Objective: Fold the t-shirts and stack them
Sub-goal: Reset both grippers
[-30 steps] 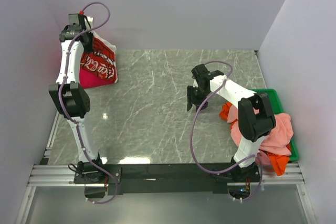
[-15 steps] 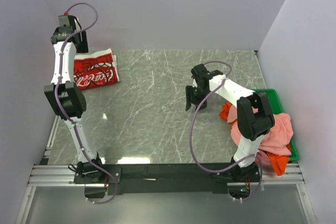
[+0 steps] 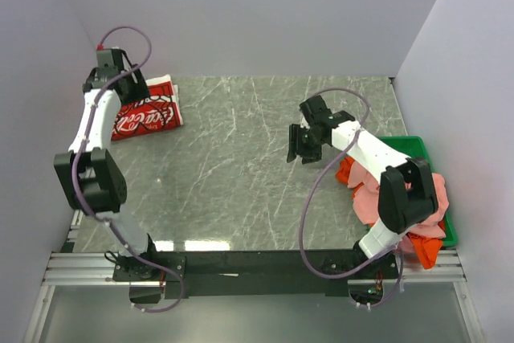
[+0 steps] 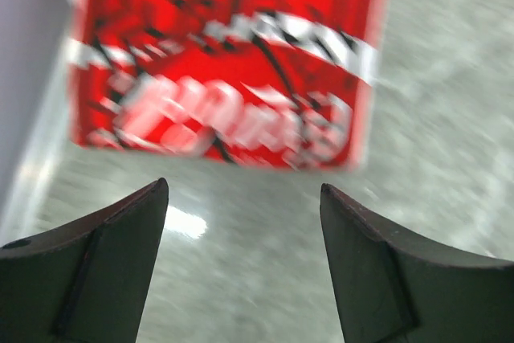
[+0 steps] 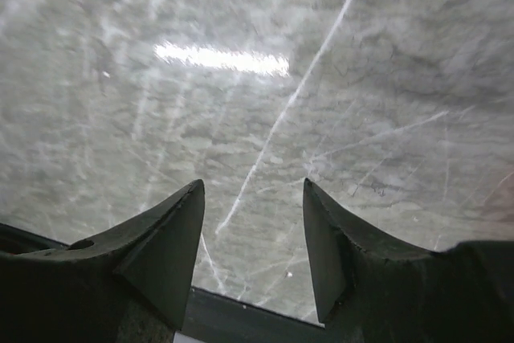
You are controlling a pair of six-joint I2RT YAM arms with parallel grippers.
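Observation:
A folded t-shirt (image 3: pixel 146 115) with red logo print lies flat at the table's back left corner; in the left wrist view the t-shirt (image 4: pixel 233 70) is blurred, just beyond the fingers. My left gripper (image 3: pixel 127 86) hovers over its far left edge, and the left gripper (image 4: pixel 242 186) is open with only bare table between the jaws. More t-shirts, salmon-pink (image 3: pixel 368 200) and orange (image 3: pixel 348 173), are heaped in and over the green bin at the right. My right gripper (image 3: pixel 302 142) stands open and empty over the marble table, left of that heap; the right wrist view shows this gripper (image 5: pixel 253 183) above bare marble.
The green plastic bin (image 3: pixel 416 147) sits at the table's right edge, partly under my right arm. Grey walls close in the left, back and right sides. The black rail (image 3: pixel 257 263) with both arm bases runs along the near edge.
My left gripper has opened and let go of the logo t-shirt, which dropped from hanging to lying flat. The left arm swung back toward it. The right gripper rose slightly.

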